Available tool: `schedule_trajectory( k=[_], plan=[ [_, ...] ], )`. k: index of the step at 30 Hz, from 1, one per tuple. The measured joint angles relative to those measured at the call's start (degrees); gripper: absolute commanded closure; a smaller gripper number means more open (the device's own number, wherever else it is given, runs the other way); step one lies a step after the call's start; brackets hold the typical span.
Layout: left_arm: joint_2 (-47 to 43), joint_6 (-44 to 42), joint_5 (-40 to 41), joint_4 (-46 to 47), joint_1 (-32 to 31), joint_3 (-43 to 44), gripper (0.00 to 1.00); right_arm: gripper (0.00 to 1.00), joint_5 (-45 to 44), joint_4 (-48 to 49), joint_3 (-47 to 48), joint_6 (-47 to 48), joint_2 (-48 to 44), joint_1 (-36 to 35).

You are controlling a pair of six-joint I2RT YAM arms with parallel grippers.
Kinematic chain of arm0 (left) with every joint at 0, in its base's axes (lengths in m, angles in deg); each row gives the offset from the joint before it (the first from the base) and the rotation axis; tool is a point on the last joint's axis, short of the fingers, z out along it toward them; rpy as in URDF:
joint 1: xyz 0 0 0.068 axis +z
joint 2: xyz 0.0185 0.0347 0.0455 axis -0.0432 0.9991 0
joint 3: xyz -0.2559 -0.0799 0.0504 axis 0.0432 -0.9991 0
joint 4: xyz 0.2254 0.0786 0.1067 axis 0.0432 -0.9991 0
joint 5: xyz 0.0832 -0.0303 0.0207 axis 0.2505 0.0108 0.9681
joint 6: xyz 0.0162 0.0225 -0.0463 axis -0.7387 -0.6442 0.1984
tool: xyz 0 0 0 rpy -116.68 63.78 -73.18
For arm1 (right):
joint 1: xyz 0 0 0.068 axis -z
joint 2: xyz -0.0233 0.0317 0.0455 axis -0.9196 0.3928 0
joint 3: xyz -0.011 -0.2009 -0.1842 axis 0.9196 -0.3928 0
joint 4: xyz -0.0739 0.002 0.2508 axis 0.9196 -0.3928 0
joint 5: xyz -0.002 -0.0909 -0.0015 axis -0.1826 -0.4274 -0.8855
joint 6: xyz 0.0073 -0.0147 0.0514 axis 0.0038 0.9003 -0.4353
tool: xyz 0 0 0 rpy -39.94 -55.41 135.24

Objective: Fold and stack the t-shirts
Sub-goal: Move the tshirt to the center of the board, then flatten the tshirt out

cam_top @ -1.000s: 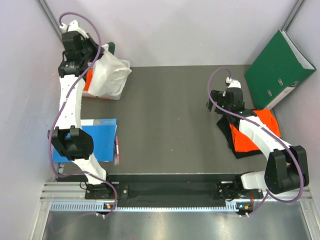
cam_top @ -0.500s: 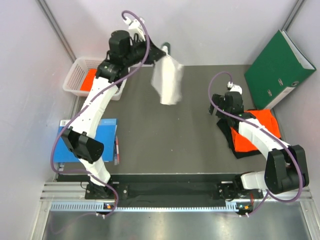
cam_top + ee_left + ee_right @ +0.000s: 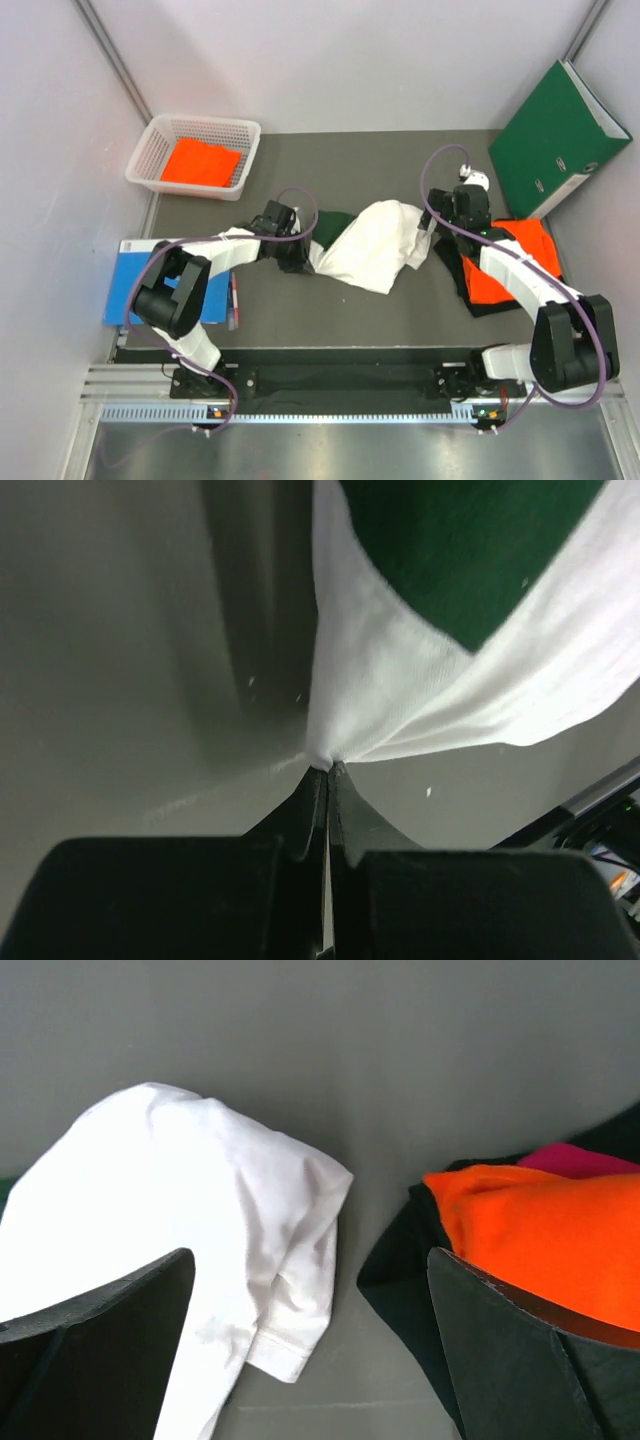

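Note:
The white t-shirt with dark green sleeves (image 3: pixel 372 243) lies crumpled on the dark table's middle. My left gripper (image 3: pixel 300 255) is shut on its left edge, low at the table; the left wrist view shows the white cloth (image 3: pixel 400 680) pinched at the fingertips. My right gripper (image 3: pixel 440 222) is open and empty, just right of the shirt's hem (image 3: pixel 270 1290). An orange t-shirt (image 3: pixel 520 262) lies folded on a black one (image 3: pixel 468 285) at the right, under my right arm. Another orange shirt (image 3: pixel 200 162) lies in the white basket (image 3: pixel 150 150).
A green binder (image 3: pixel 558 135) leans at the back right corner. A blue book (image 3: pixel 125 290) lies at the left table edge under my left arm. Grey walls close in on the left, back and right.
My left arm has swung from the basket at the back left down to the table's middle, carrying the white shirt, which now lies on the table. My right gripper shifted slightly.

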Motion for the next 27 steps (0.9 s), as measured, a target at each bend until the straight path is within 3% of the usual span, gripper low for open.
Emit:
schedule_trajectory(
  k=[8,14,16,17,18,19,27],
  plan=[
    [0.04,1.18,0.50,1.18,-1.86,-2.19,1.00,0.00,10.21,7.87,-1.36,-2.12,4.17,0.70],
    [0.55,1.18,1.01,1.16,-2.27,-1.55,1.00,0.00,14.25,13.33,-1.36,-3.45,13.33,0.72],
    [0.90,1.18,1.03,1.14,-2.43,-1.05,1.00,0.23,14.84,13.86,-1.33,-3.54,16.33,0.72],
    [1.11,1.16,1.03,1.16,-2.51,-0.76,1.00,0.42,15.21,14.23,-1.29,-3.52,17.77,0.74],
    [1.29,1.16,1.05,1.16,-2.60,-0.55,1.00,0.87,15.69,14.75,-1.11,-3.34,19.06,0.76],
    [1.31,1.16,1.05,1.14,-2.62,-0.46,1.00,0.99,16.65,15.34,-0.50,-3.39,19.85,0.87],
    [1.31,0.92,3.08,-0.31,-2.67,1.07,1.00,1.00,18.82,18.49,1.14,-5.92,20.57,0.96]
  ],
)
